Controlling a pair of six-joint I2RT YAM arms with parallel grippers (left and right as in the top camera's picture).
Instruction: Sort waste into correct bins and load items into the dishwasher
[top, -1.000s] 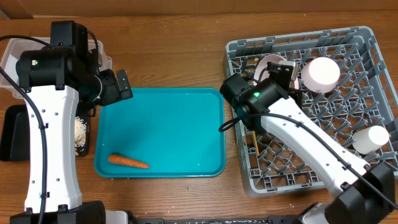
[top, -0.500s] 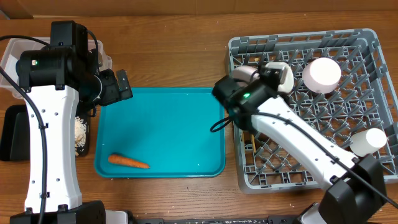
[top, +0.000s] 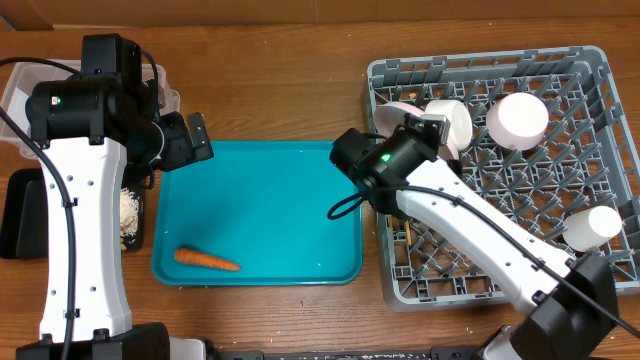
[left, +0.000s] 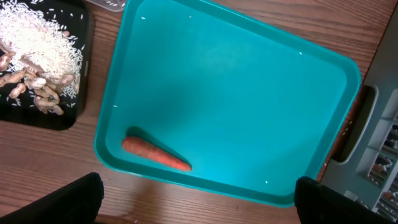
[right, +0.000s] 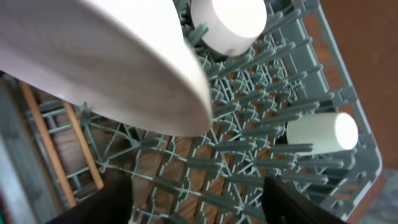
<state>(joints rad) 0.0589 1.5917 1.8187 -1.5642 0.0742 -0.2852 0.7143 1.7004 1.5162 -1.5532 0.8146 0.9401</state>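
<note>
Right end effector (right: 199, 202) spread, empty; white dish (right: 106, 62) leans on dish rack (right: 249, 155) pegs, likely for support. Left end effector (left: 199, 205) open above teal tray.

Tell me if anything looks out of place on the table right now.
Only the carrot: it lies alone in the near left corner of the teal tray, while other food scraps sit in the black tray beside it.
</note>
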